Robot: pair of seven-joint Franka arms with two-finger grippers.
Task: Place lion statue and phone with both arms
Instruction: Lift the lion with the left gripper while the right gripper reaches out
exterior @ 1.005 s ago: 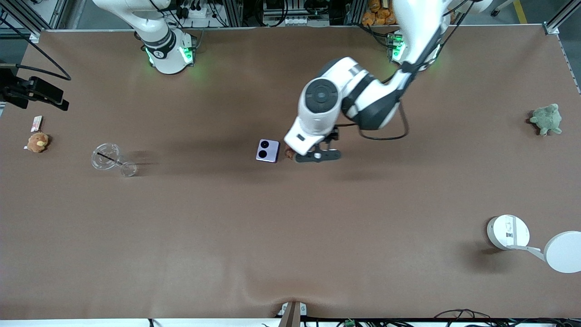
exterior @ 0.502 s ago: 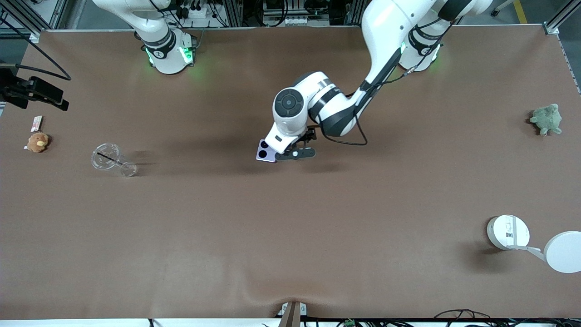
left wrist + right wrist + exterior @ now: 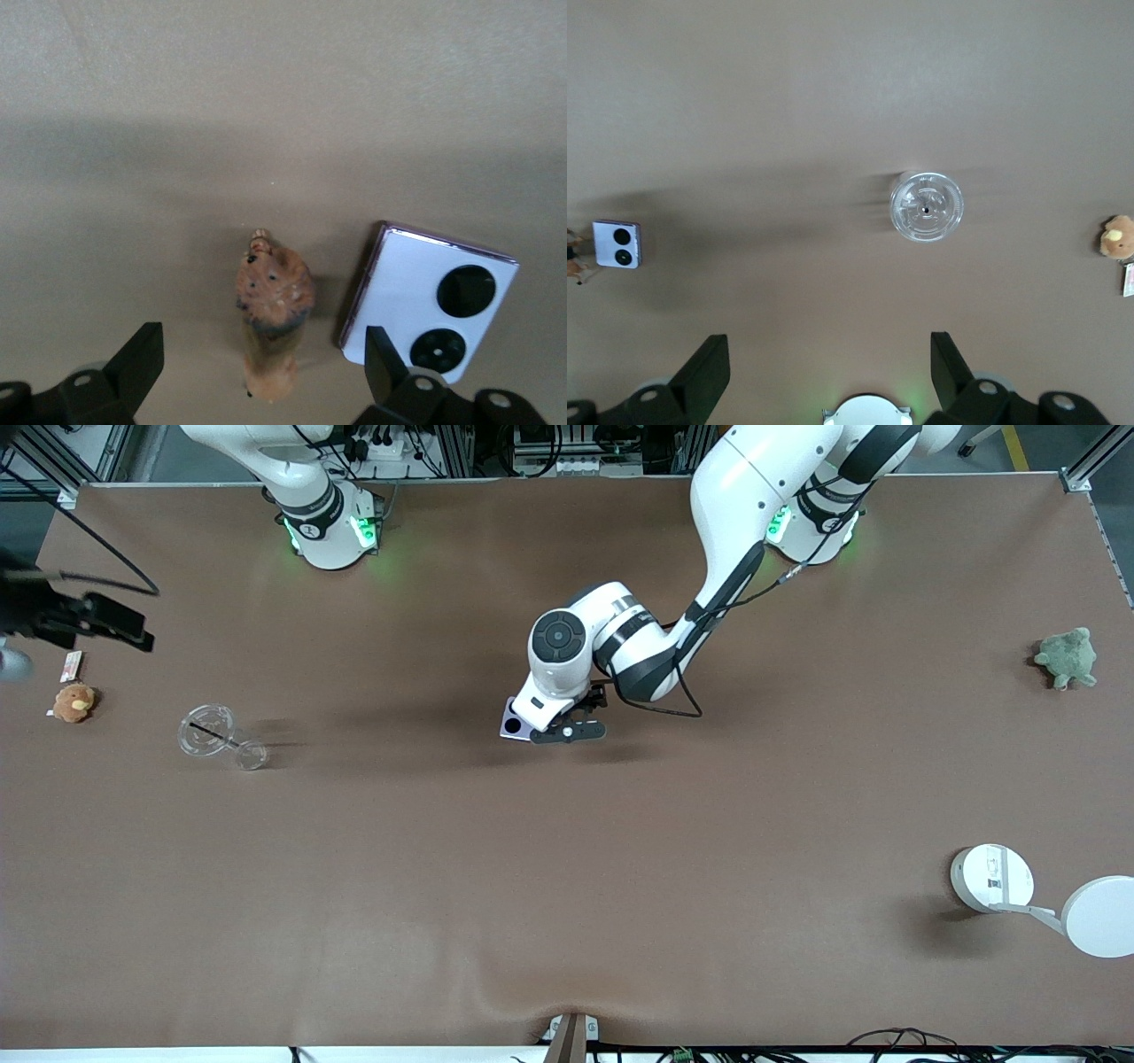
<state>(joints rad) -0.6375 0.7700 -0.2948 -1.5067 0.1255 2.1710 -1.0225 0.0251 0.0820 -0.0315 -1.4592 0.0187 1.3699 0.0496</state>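
The lion statue (image 3: 273,305) is a small brown figurine with a darker mane, standing on the brown table beside the pale lavender phone (image 3: 434,305), toward the left arm's end. In the front view the left arm hides the lion and only a corner of the phone (image 3: 511,725) shows. My left gripper (image 3: 263,354) is open, its fingers on either side of the lion and not touching it; in the front view it (image 3: 567,732) is over the table's middle. My right gripper (image 3: 830,376) is open and empty, high over the table near its own base, and is moving in and down. The phone (image 3: 617,243) also shows in its view.
A clear plastic cup with a straw (image 3: 213,735) lies toward the right arm's end, with an orange-brown plush toy (image 3: 73,701) beside it near the edge. A green plush toy (image 3: 1067,658) and two white round discs (image 3: 992,877) are at the left arm's end.
My left gripper has moved toward the right arm's end, from beside the lion to over it, and now covers most of the phone in the front view. Lion and phone have not moved.
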